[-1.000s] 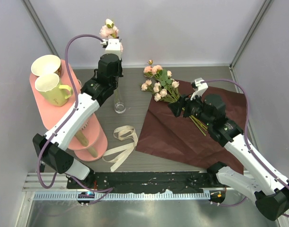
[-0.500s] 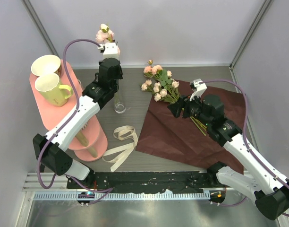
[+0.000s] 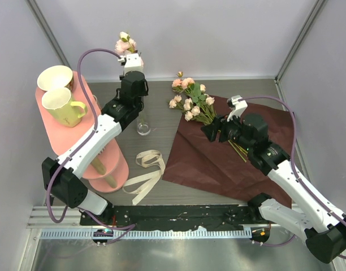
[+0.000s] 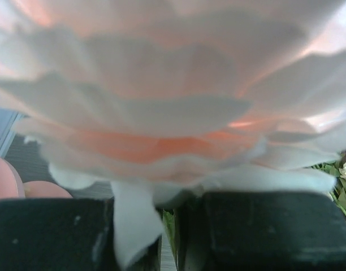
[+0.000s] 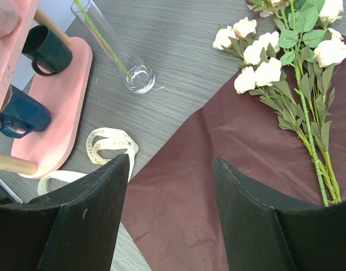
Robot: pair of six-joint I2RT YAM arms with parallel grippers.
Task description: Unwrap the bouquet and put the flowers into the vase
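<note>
A pale pink rose sprig stands upright at my left gripper, above the clear glass vase. In the left wrist view its bloom fills the frame and a thin green stem runs through the narrow slit of my left gripper; whether the fingers still pinch it is unclear. The right wrist view shows a green stem inside the vase. The other flowers lie on the spread dark red paper. My right gripper hovers open over the paper's left edge, holding nothing.
A cream ribbon lies loose left of the paper. A pink rack on the left carries a yellow-green mug and a cream cup, with dark mugs lower down. Grey walls close in the back and sides.
My left gripper and the sprig have sunk slightly over the vase, the bloom drifting a little left. The right arm has hardly moved.
</note>
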